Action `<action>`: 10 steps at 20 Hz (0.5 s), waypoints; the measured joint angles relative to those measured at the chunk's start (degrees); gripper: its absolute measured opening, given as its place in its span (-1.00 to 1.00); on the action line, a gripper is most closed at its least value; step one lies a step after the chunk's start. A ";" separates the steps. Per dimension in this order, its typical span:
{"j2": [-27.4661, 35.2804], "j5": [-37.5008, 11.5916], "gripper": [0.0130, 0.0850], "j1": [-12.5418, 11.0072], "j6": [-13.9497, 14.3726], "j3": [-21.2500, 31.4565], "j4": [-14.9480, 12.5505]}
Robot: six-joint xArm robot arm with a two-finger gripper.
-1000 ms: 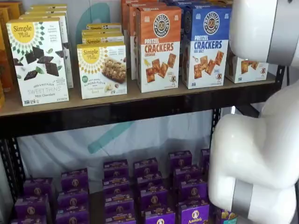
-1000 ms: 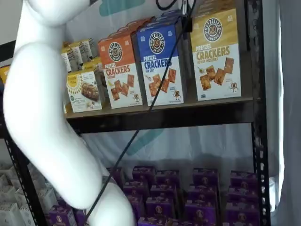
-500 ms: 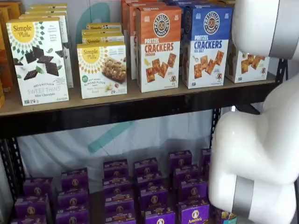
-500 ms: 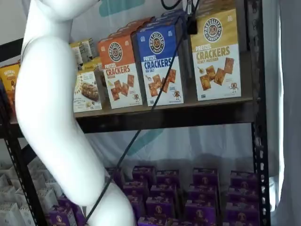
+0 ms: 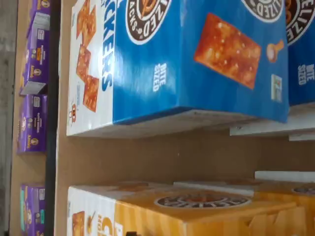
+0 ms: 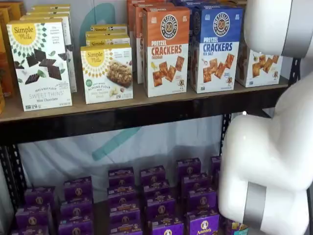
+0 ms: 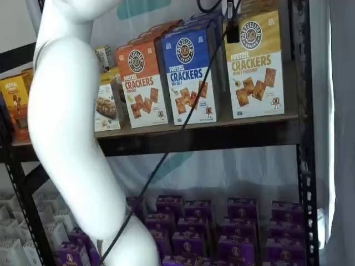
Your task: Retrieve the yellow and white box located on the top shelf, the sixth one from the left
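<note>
The yellow and white box (image 7: 255,62) is standing upright at the right end of the top shelf (image 7: 222,136), right at the board's front edge, with its printed face turned outward. In a shelf view it is showing only its white lower part (image 6: 257,67), the rest being hidden behind the white arm (image 6: 274,147). A blue box (image 7: 190,75) is standing just beside it on its left, with a narrow gap between them, and an orange box (image 7: 142,83) is standing next to that one.

In the wrist view the blue box (image 5: 182,64) and the yellow and white box (image 5: 187,209) are lying side by side with a strip of bare board between them.

The gripper (image 7: 232,25) is showing only as a dark tip hanging from above, in front of the yellow box's upper left corner, with a black cable (image 7: 177,133) trailing down beside it. Whether its fingers are spread or pressed together I cannot tell.

Purple boxes (image 6: 151,196) are filling the lower level.
</note>
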 joint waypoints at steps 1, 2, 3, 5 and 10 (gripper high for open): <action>0.35 0.30 1.00 0.08 0.07 -0.42 -0.33; 0.67 0.50 1.00 0.12 0.12 -0.78 -0.52; 0.91 0.68 1.00 0.16 0.17 -1.06 -0.69; 1.36 1.13 1.00 0.31 0.30 -1.64 -1.24; 2.93 3.26 1.00 0.62 1.01 -4.02 -2.26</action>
